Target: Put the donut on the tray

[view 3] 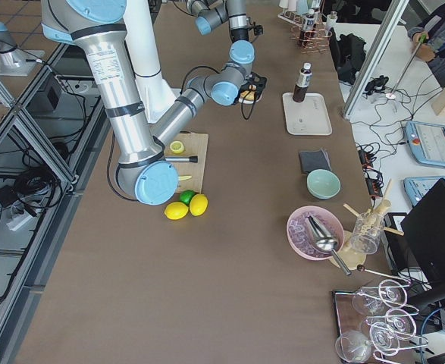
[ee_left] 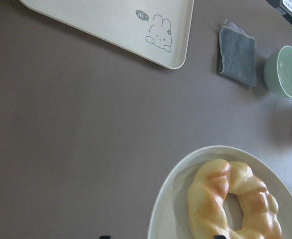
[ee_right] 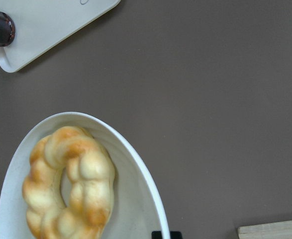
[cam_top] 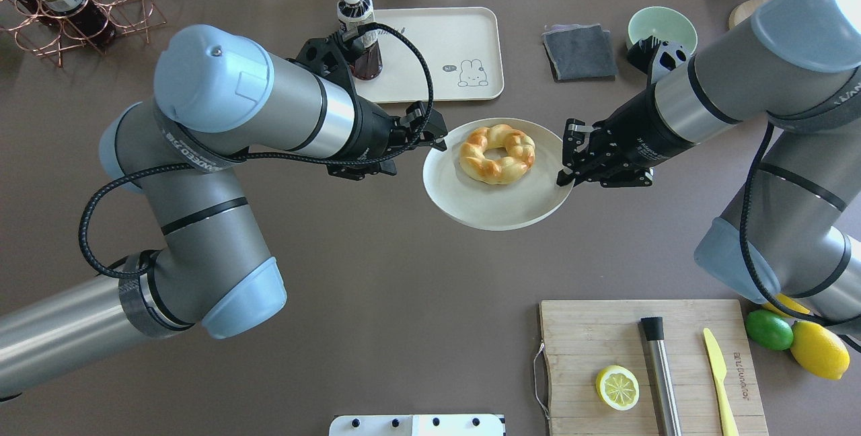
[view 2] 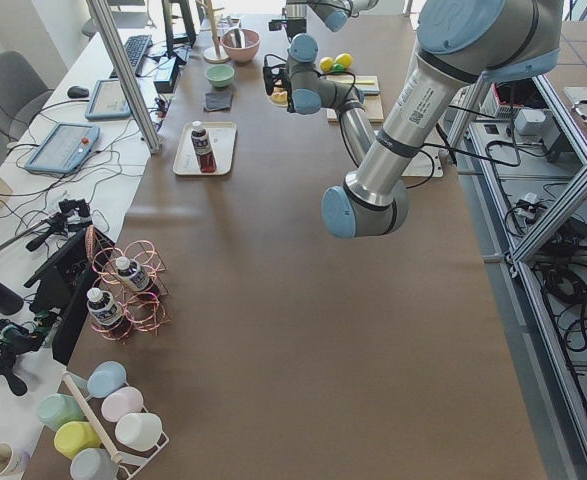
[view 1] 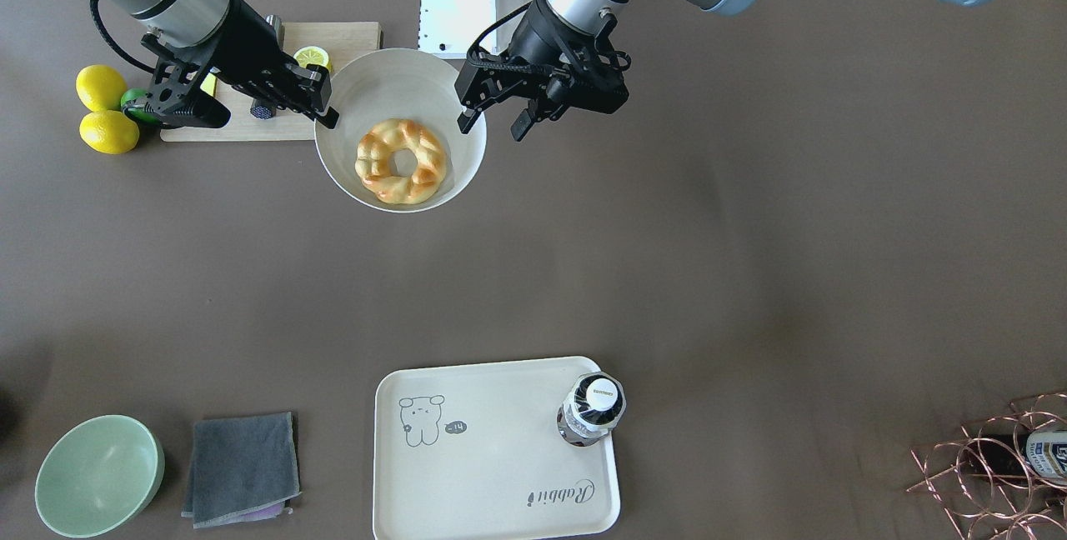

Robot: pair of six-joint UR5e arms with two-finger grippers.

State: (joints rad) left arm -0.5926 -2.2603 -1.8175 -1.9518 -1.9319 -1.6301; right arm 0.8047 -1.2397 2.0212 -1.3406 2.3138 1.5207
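Note:
The golden-brown braided donut (view 1: 375, 161) (cam_top: 481, 153) lies on a round white plate (view 1: 375, 90) (cam_top: 498, 207) in mid-table. It also shows in the left wrist view (ee_left: 210, 199) and the right wrist view (ee_right: 86, 169). My left gripper (view 1: 492, 122) (cam_top: 430, 140) is open and empty, just off one side of the plate's rim. My right gripper (view 1: 271, 117) (cam_top: 565, 155) is closed on the opposite rim. The cream rabbit tray (view 1: 492, 473) (cam_top: 430, 46) (ee_left: 111, 25) lies apart from the plate on the far side of the table, with a dark bottle (view 1: 592, 409) (cam_top: 356, 32) standing on one corner.
A wooden cutting board (cam_top: 592, 335) holds a lemon half (cam_top: 617, 387), a metal rod (cam_top: 659, 369) and a yellow knife (cam_top: 718, 372). Two lemons and a lime (cam_top: 770, 330) lie beside it. A grey cloth (cam_top: 580, 51) and a green bowl (cam_top: 662, 29) sit next to the tray. A copper rack (cam_top: 74, 12) holds bottles.

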